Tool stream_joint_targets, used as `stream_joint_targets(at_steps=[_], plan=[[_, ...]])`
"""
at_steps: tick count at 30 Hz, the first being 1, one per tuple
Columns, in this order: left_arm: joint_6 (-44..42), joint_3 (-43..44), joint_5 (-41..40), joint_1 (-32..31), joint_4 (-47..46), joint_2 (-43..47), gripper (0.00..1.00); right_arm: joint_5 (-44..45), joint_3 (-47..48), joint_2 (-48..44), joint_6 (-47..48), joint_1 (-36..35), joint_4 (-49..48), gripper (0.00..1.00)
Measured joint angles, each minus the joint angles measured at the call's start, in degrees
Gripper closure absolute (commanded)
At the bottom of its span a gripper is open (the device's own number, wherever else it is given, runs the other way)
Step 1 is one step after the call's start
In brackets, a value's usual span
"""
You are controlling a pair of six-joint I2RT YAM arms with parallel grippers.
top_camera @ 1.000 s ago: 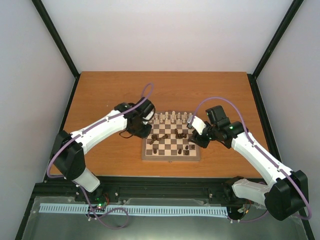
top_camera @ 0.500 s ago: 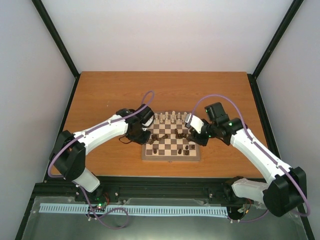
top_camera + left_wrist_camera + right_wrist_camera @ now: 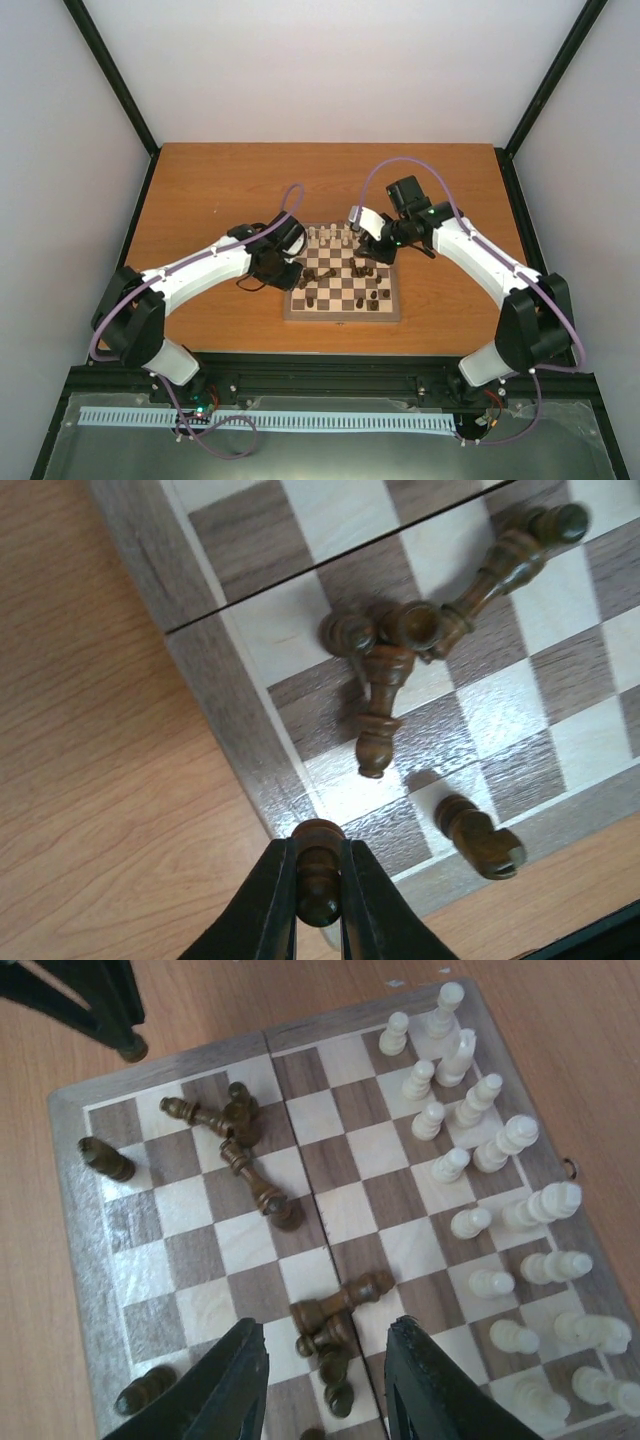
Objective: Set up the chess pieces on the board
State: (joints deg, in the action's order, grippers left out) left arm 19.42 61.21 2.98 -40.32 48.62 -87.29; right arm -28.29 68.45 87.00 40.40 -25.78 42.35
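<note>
The board (image 3: 342,300) lies in the middle of the table. Cream-white chess pieces (image 3: 338,238) stand in two rows along its far side, seen at the right in the right wrist view (image 3: 500,1210). Dark brown pieces (image 3: 366,276) lie toppled and scattered on the squares. My left gripper (image 3: 318,842) is shut on a dark brown pawn (image 3: 318,885), held over the board's border (image 3: 250,745) near a corner. My right gripper (image 3: 325,1340) is open and empty, hovering above a cluster of fallen dark pieces (image 3: 340,1322).
In the left wrist view, fallen dark pieces (image 3: 395,645) are heaped a few squares from the border, and one (image 3: 482,842) lies by the board's edge. Bare orange table (image 3: 220,190) surrounds the board. Black frame posts (image 3: 110,70) stand at the sides.
My right arm has swung left and farther out, so its gripper now sits over the board's far right part. My left gripper has shifted slightly nearer, along the board's left edge.
</note>
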Motion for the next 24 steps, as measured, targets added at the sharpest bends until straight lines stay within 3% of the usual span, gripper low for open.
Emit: stream_joint_targets(at_steps=[7, 13, 24], plan=[[-3.78, 3.48, 1.44, -4.09, -0.07, -0.44, 0.87, 0.26, -5.4, -8.02, -1.25, 2.32, 0.94, 0.67], [-8.55, 15.56, 1.22, -10.91, 0.72, -8.59, 0.87, 0.35, -8.87, -12.37, -4.59, 8.22, 2.14, 0.67], [-11.93, 25.97, 1.36, -14.58, 2.49, -23.43, 0.88, 4.57, -14.49, -17.99, -11.15, 15.47, 1.79, 0.67]])
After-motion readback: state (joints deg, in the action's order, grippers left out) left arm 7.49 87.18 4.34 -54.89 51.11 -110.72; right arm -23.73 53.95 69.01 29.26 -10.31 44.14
